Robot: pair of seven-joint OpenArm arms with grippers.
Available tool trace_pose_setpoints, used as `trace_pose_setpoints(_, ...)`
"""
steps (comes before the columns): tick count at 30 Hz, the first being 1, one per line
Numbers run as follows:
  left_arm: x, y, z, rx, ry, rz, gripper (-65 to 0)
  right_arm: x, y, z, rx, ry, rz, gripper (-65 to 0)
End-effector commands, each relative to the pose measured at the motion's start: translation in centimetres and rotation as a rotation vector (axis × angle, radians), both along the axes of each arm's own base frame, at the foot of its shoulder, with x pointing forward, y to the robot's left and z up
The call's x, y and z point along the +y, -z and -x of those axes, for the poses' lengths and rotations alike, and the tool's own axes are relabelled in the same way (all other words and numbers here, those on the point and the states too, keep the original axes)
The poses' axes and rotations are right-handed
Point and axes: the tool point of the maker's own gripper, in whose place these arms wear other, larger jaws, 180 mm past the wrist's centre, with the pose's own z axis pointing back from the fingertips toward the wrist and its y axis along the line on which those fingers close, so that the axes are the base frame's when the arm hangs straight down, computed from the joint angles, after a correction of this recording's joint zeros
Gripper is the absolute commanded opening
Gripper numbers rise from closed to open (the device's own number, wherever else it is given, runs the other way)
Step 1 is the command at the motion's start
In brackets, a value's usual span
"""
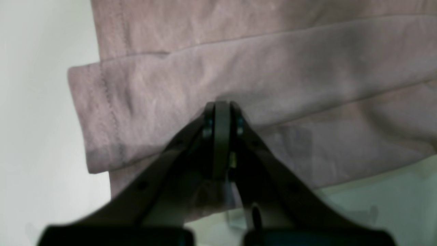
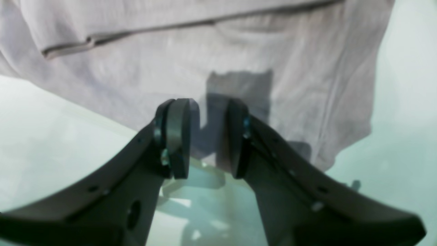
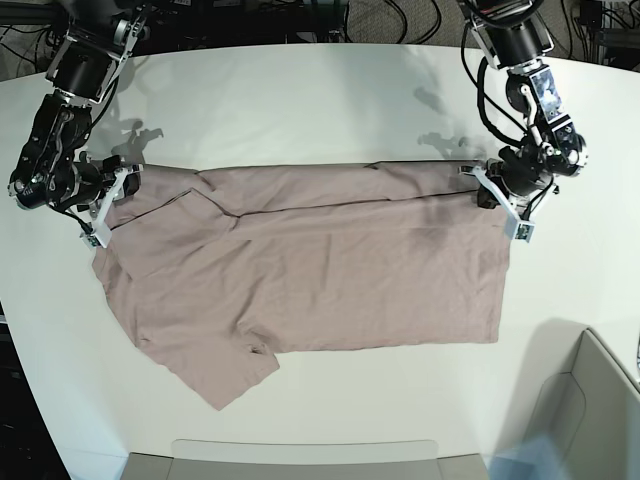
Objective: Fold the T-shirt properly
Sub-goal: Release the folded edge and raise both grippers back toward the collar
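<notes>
- Left gripper (image 1: pixel 222 112) jaws pressed together, empty above the folded edge of the T-shirt (image 3: pixel 320 270).
- Right gripper (image 2: pixel 205 136) jaws spread, straddling the opposite edge, nothing clamped.
- I see the shirt flat on the white counter (image 3: pixel 300 100), long axis running arm to arm, one gripper at each end.
- I judge the right must close before any lift.

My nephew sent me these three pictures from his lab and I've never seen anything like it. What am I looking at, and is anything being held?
A two-armed robot is folding a pink T-shirt spread on a white table. One picture looks down on the whole scene; the other two come from cameras on the wrists, looking along the black fingers. The left gripper is shut on nothing above the shirt's hem end. The right gripper stands open at the opposite, sleeve end, holding nothing yet. A grey bin corner shows nearby.
</notes>
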Motion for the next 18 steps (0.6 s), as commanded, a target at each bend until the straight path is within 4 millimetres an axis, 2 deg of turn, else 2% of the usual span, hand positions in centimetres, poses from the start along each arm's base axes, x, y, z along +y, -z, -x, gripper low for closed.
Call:
trace_pose_setpoints(1, 1.1, 1.1, 1.7, 0.079, 0.003, -0.050, -65.0, -1.0, -0.6, 0.0, -0.004, -0.008, 0.032, -45.7)
trace_pose_setpoints(4, 2.5, 2.8, 5.4, 0.159, 0.006, -0.083, -65.0, -1.0, 0.1, 1.1, 0.019, -0.010, 0.035, -45.7)
trace_pose_setpoints(11, 4.2, 4.2, 12.3, 0.276, 0.028, -0.147, -65.0, -1.7, 1.8, 4.3, 0.095, -0.010, 0.051, -45.7)
trace_pose_setpoints(15, 4.6, 4.1, 14.2, 0.299, 0.041, -0.172, -65.0, -1.9, 2.2, 6.1, 0.116, -0.016, 0.069, -45.7)
trace_pose_setpoints(18, 5.0, 3.6, 14.8, 0.301, 0.053, -0.196, -65.0, -2.3, 0.9, 7.0, 0.075, -0.012, 0.110, -45.7)
